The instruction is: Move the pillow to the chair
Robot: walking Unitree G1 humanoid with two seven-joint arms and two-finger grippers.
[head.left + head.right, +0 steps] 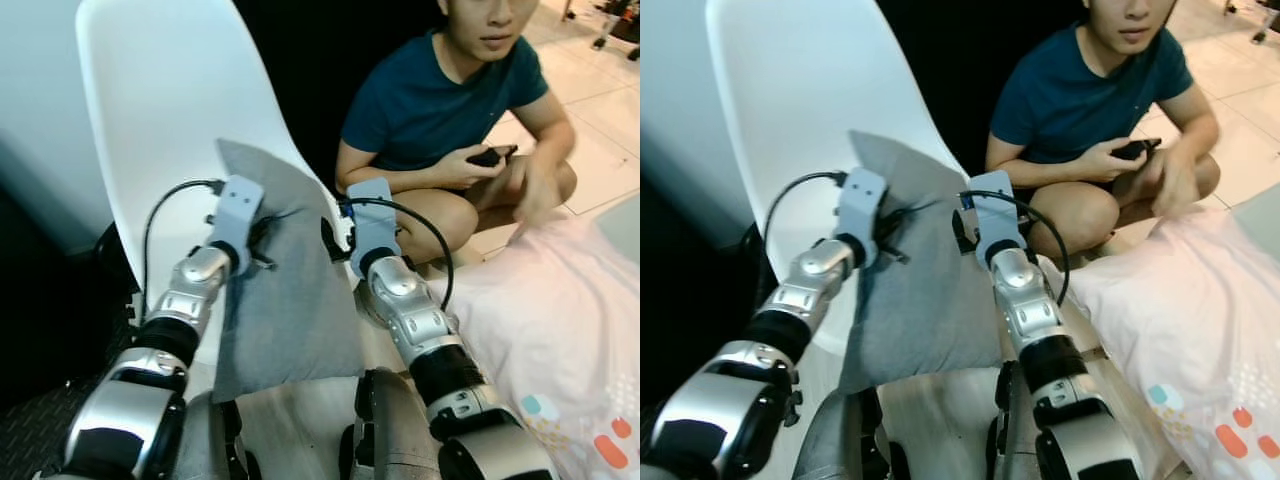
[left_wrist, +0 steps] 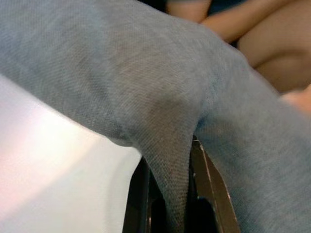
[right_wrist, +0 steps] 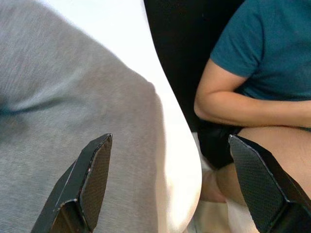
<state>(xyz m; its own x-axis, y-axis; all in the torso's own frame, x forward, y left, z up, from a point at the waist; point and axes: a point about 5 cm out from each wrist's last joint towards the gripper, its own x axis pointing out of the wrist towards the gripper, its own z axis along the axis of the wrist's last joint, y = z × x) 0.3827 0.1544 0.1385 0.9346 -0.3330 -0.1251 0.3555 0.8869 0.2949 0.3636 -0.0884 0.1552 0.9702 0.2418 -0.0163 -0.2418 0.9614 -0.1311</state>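
Right now my left pincer [image 2: 167, 204] is clenched on a fold of the grey pillow [image 1: 285, 300], which leans on the white chair [image 1: 160, 120]; my right pincer [image 3: 170, 189] is spread wide. Letting go could slide the pillow off the seat's edge.

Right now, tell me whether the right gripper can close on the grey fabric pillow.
Probably yes: the right gripper is open beside the grey fabric pillow, one finger already over it, nothing between.

Home bedroom: pink bedding [image 1: 560, 320], white chair [image 1: 160, 110], tiled floor [image 1: 600, 110], person [image 1: 450, 110] crouching.
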